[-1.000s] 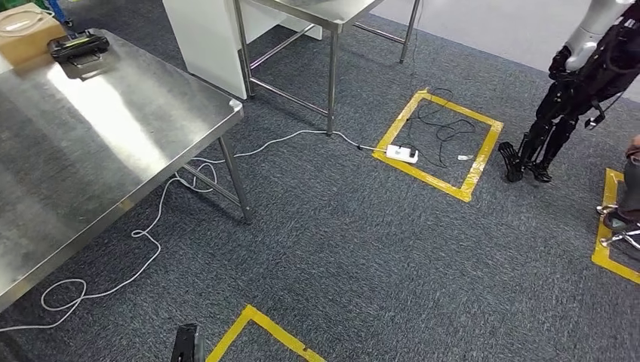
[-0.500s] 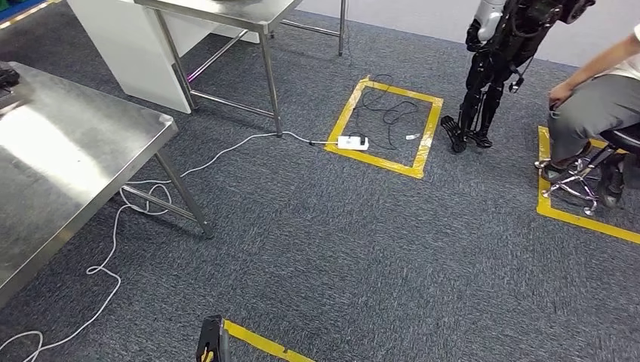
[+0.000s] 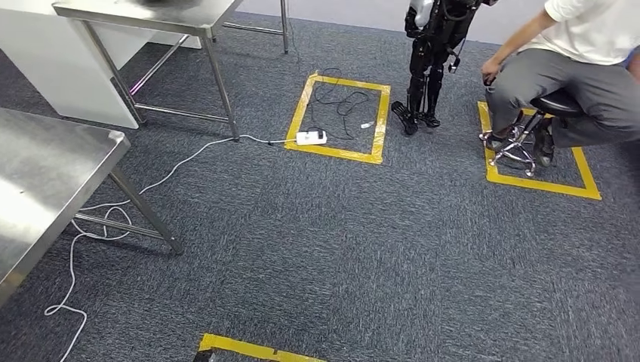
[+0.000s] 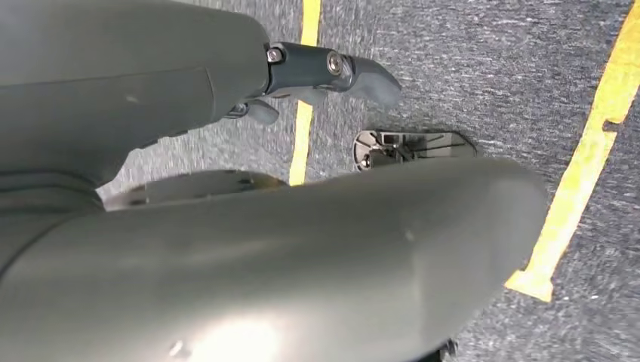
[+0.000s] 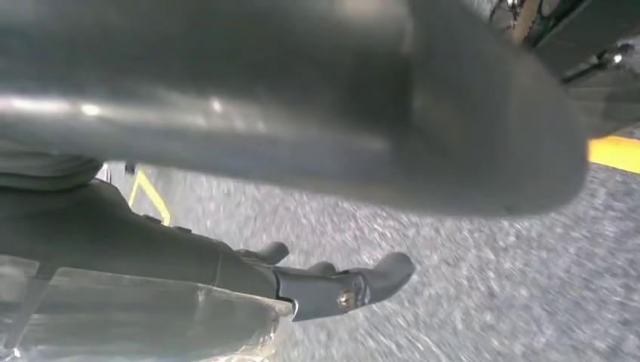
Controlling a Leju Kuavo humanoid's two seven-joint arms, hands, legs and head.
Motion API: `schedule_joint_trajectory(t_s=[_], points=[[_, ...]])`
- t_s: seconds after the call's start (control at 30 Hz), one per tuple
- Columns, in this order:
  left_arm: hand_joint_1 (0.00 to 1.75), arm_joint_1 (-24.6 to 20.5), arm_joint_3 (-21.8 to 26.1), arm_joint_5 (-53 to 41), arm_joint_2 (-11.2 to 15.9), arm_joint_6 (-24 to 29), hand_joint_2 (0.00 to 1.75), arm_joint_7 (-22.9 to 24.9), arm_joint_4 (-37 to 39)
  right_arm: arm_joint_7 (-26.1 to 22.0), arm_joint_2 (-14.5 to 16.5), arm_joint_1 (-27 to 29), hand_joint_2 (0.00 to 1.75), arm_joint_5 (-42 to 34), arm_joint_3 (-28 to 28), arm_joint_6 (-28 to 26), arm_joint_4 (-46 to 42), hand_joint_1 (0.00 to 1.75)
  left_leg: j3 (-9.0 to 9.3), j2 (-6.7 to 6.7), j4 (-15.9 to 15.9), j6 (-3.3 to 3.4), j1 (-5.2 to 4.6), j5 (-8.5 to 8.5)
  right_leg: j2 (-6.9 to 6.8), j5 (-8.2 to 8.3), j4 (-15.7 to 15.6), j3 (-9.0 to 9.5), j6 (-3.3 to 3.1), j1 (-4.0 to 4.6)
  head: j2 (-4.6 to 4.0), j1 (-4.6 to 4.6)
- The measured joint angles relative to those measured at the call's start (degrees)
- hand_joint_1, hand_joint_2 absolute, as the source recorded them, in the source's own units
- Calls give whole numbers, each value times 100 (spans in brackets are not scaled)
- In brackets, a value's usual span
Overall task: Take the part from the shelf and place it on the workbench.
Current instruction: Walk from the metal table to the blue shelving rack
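Note:
A steel workbench point(image 3: 45, 181) stands at the left edge of the head view, its corner leg on the carpet. My left hand point(image 4: 226, 83) hangs over the grey carpet, its dark fingers point(image 4: 355, 72) stretched out with nothing in them. Seen from the right wrist, my right hand point(image 5: 226, 271) also hangs above the carpet, and its fingers point(image 5: 355, 286) are apart and hold nothing.
A second steel table point(image 3: 143, 11) and a white cabinet point(image 3: 45, 68) stand at the back left. A white cable point(image 3: 151, 185) runs to a power strip point(image 3: 311, 137) by a yellow tape square point(image 3: 341, 151). Beyond are a dark humanoid robot point(image 3: 430, 68) and a person on a stool point(image 3: 573, 68).
The whole picture has slid left, so the camera has turned right. The workbench now shows just its corner, and the seated person has come more fully into view.

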Motion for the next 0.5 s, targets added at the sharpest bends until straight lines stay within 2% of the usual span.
schedule_joint_trajectory(t_s=[0.03,0.07,0.1,0.13,0.17,0.2,0.23,0.27,0.3,0.33,0.37,0.4,0.43,0.47,0.5], points=[[0,8,-8,-16,28,-49,0,-4,0,-43,-6,20,0,-18,-27,24,0,0,0,68,1,-8,-1,-1,-40,97,-268,173,54,-19,0,2],[0,10,-18,-34,45,-92,0,-7,0,-84,-13,33,0,-36,-51,45,0,0,10,129,4,-26,-3,-4,-151,226,-709,443,100,-34,0,4],[0,13,-29,-52,61,-131,0,-8,0,-123,-17,34,0,-52,-68,58,0,0,19,188,8,-53,-15,-15,-311,341,-1148,702,122,-31,0,8],[0,17,-43,-66,76,-165,0,-8,0,-168,-21,28,0,-69,-81,70,-1,0,36,250,13,-95,-29,-29,-433,435,-1487,900,114,-13,0,2],[0,22,-56,-79,92,-193,0,-8,0,-210,-22,24,0,-87,-97,79,-1,0,54,310,19,-137,-44,-43,-512,484,-1660,1001,81,10,0,-5],[0,24,-68,-87,105,-217,0,-8,0,-246,-24,29,0,-103,-116,81,-2,0,72,376,20,-176,-52,-56,-501,503,-1695,999,39,38,0,-19],[0,21,-80,-90,115,-235,0,-8,-1,-275,-28,41,0,-116,-142,82,-2,0,95,445,22,-216,-47,-67,-417,521,-1695,986,-5,49,0,-32],[0,16,-91,-92,122,-248,0,-9,-1,-291,-32,61,0,-123,-167,82,-2,0,106,455,43,-253,-24,-93,-342,530,-1701,990,-46,14,0,-38],[0,12,-101,-93,131,-257,0,-9,-1,-300,-35,80,0,-126,-187,81,-2,0,93,370,118,-288,1,-165,-272,542,-1710,994,-89,-15,0,-49],[0,14,-113,-95,140,-263,0,-8,-1,-306,-39,92,0,-126,-203,81,-2,0,31,212,301,-316,25,-307,-202,559,-1719,1013,-143,-44,0,-60],[0,23,-124,-97,149,-264,0,-5,-1,-310,-44,98,0,-124,-211,80,-2,0,-91,13,609,-334,47,-509,-131,575,-1723,1022,-187,-60,0,-72],[0,37,-132,-99,160,-264,0,2,0,-316,-50,100,0,-122,-218,79,-2,0,-260,-153,1007,-339,54,-738,-56,587,-1719,1008,-220,-33,0,-82],[0,54,-137,-100,168,-261,0,9,0,-320,-58,100,0,-119,-221,78,-2,0,-436,-241,1402,-337,58,-923,31,598,-1713,992,-246,-6,0,-85],[0,71,-139,-102,175,-258,0,17,0,-324,-64,106,0,-117,-223,78,-2,0,-562,-279,1667,-328,58,-1005,126,604,-1703,980,-255,20,0,-84],[0,83,-140,-102,181,-256,0,22,0,-327,-70,116,0,-115,-225,79,-2,0,-595,-293,1721,-311,58,-961,221,609,-1690,972,-263,42,0,-84]])
